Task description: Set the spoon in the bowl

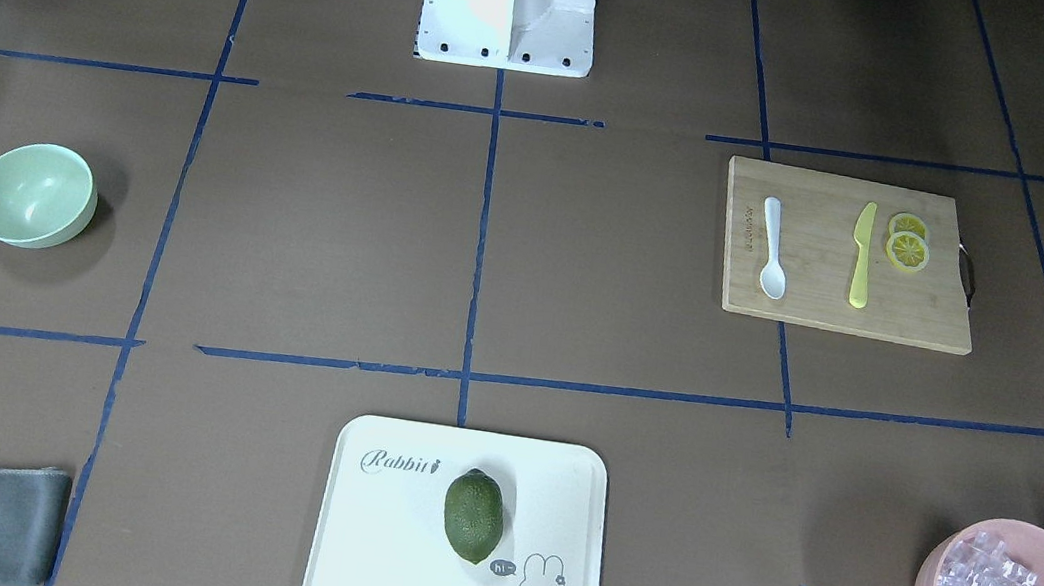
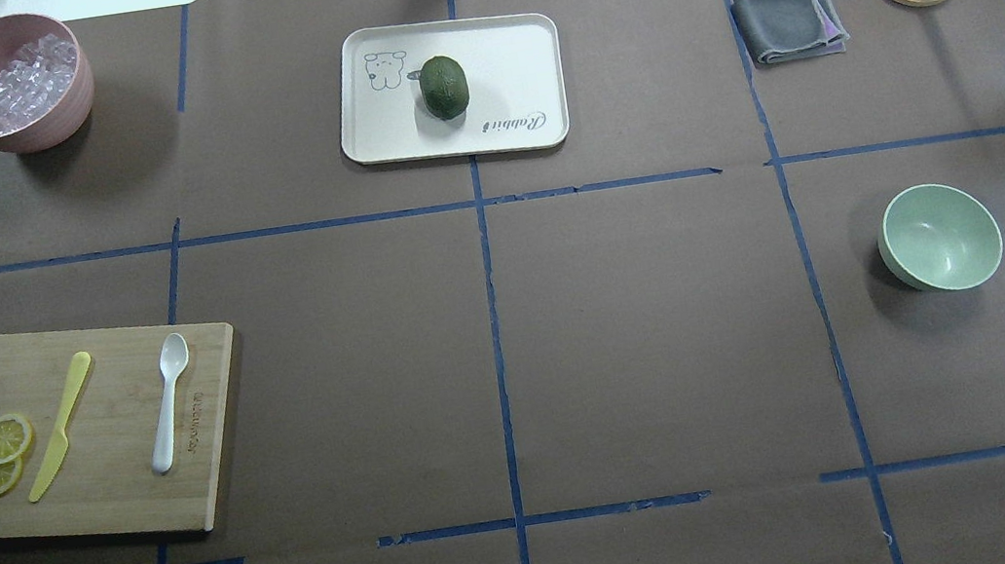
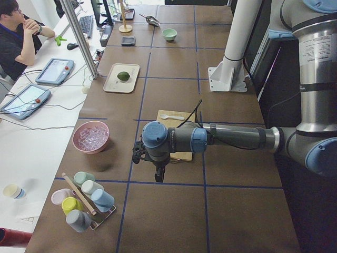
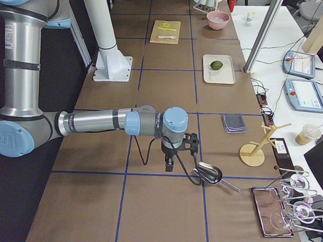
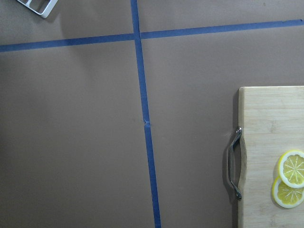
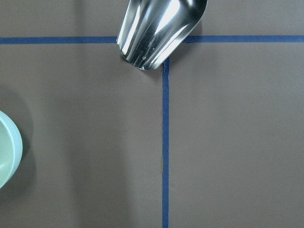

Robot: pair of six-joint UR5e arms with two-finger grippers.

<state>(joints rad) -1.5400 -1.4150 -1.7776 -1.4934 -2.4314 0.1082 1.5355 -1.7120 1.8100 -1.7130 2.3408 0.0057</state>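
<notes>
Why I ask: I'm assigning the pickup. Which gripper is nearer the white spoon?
Left. The left gripper hangs just off the handle end of the cutting board that holds the spoon. The right gripper is far across, by the metal scoop.

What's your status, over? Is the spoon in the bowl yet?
Left fingers, right fingers: open or shut, can't tell. Spoon lying on cutting board, bowl empty, far off right. Yellow knife beside spoon, not touching.
</notes>
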